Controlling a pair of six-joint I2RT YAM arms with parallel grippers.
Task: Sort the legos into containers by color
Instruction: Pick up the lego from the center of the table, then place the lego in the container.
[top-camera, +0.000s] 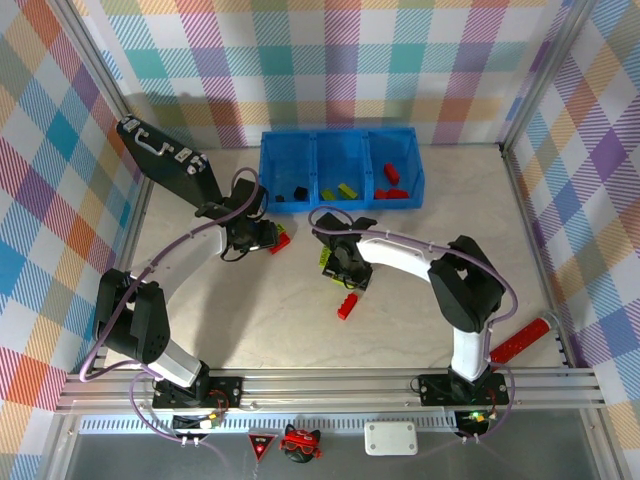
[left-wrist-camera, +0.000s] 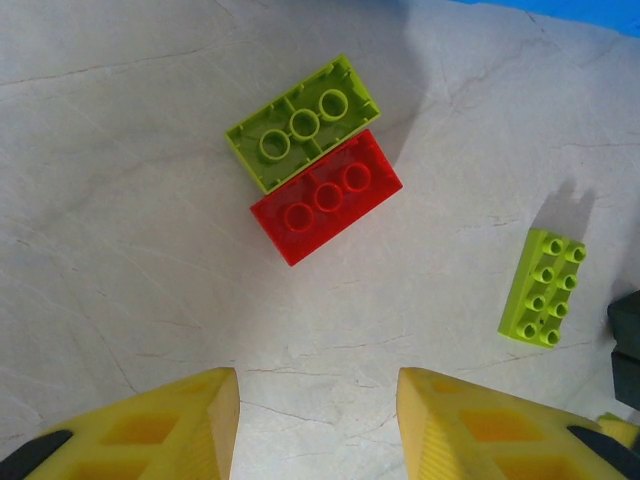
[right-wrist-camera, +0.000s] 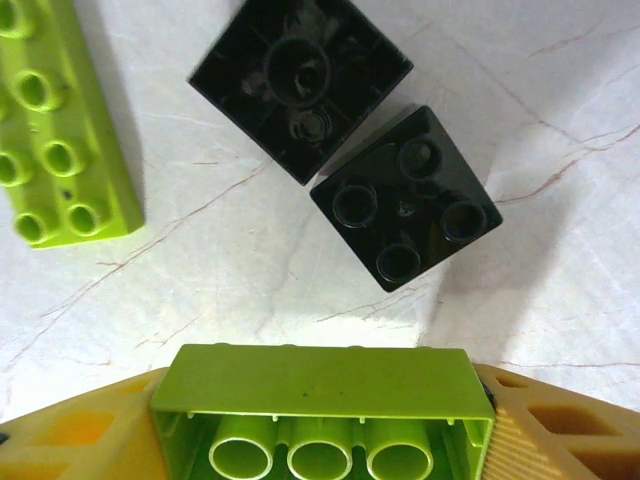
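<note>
My right jaws grip a lime brick (right-wrist-camera: 320, 410) low over the counter (right-wrist-camera: 250, 290), my left jaws hang narrow and empty, so next I lift it clear and carry it to the bin's (top-camera: 316, 160) middle, green-holding compartment.

Left arm (top-camera: 170, 262): elbow folded out left, forearm reaching in toward mid-table, wrist pitched down. Left gripper (top-camera: 264, 238) (left-wrist-camera: 318, 385) faces the surface, yellow fingers (left-wrist-camera: 190, 425) apart, nothing between them. Right arm (top-camera: 400, 250): elbow out right, forearm swung left. Right gripper (top-camera: 336, 264) (right-wrist-camera: 320, 400) nose-down, fingers clamped on a lime green brick (right-wrist-camera: 320, 385), one at each short end.
</note>
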